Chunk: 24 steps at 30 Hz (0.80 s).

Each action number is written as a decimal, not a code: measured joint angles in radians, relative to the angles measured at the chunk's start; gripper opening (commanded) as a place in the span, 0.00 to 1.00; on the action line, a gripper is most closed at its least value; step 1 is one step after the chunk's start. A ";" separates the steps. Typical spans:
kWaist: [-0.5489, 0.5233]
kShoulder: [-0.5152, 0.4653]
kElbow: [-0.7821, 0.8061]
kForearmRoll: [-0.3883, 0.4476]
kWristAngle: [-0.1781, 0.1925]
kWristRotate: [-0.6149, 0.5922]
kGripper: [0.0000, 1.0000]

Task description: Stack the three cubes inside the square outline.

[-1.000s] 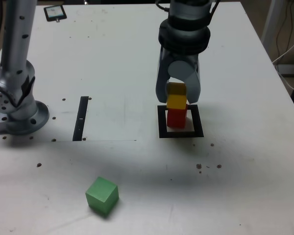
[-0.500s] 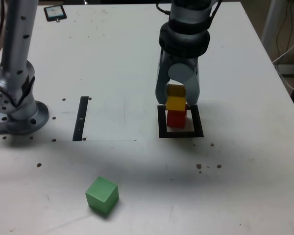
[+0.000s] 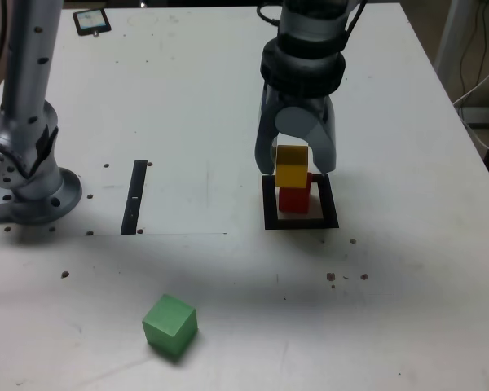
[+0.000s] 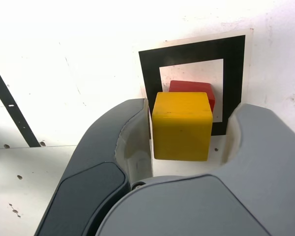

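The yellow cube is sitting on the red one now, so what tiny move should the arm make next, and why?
Probably lift straight up. The yellow cube sits on the red cube inside the square outline, and the gripper has its jaws apart around it, with a gap on one side. Rising straight should avoid nudging the stack. The green cube lies loose on the table.

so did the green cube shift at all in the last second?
No. The green cube sits at the same spot relative to the black strip in the exterior view.
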 measured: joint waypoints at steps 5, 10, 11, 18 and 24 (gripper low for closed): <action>-0.009 -0.017 -0.005 0.013 -0.001 0.001 0.99; -0.044 -0.070 -0.005 0.063 -0.001 0.001 0.99; -0.054 -0.084 -0.002 0.075 -0.001 0.001 0.99; -0.156 -0.164 0.093 0.106 -0.006 0.001 0.99; -0.319 -0.224 0.207 0.098 -0.064 -0.050 0.99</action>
